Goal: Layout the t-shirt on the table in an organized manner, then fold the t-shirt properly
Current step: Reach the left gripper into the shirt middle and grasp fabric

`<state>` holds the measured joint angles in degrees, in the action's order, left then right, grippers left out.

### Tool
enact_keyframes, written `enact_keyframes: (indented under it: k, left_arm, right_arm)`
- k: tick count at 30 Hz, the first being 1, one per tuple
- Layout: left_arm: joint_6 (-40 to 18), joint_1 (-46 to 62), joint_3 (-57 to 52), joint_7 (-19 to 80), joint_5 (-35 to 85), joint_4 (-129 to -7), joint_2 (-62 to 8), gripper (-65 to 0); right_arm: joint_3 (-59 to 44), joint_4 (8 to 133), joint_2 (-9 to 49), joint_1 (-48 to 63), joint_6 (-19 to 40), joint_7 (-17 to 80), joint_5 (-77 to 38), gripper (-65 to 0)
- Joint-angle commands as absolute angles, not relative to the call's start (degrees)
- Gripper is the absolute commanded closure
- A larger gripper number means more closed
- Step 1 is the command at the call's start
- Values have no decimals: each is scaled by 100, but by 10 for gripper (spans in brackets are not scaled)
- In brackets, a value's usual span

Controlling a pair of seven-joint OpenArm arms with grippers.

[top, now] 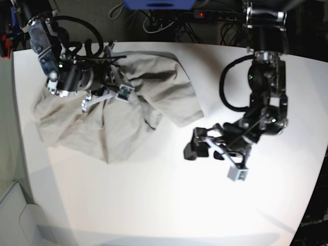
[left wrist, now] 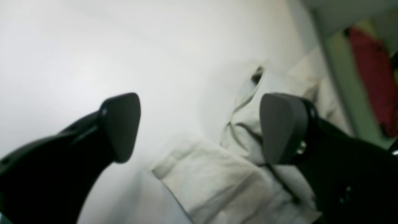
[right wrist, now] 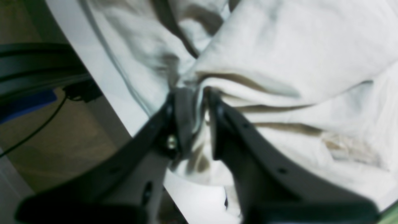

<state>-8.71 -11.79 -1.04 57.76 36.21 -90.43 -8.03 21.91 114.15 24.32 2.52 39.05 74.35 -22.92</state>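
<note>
The light grey-beige t-shirt [top: 154,92] lies crumpled on the far left part of the white table [top: 154,195]. My right gripper [top: 114,77] sits on top of it. In the right wrist view this gripper [right wrist: 200,115] pinches a bunched fold of the t-shirt [right wrist: 295,46], and wrinkles run out from its narrow jaws, close to the table's edge [right wrist: 87,53]. My left gripper [top: 193,143] hovers just right of the shirt's near corner. The left wrist view shows it [left wrist: 199,127] open and empty over the table [left wrist: 93,46], with the t-shirt's hem [left wrist: 217,180] below it.
A power strip with cables [top: 205,13] and a blue object [top: 159,4] lie beyond the table's far edge. A white box [top: 15,215] stands off the near left corner. Something red [left wrist: 373,77] hangs beyond the table in the left wrist view.
</note>
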Motion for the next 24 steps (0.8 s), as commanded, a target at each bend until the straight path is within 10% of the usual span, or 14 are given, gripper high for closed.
enact_keyframes:
  k: [1,24]
  left_arm:
    - [-884,-1464,101,5684,3670,-8936,-690,-589]
    - [-884,-2782,2097,2844,3574,-4980,655,-561]
  right_arm:
    - [2158,11503,2466,180,4000,7371,-2325,-145]
    - [2149,11503,2229,180,4000,7371,-2325,-196]
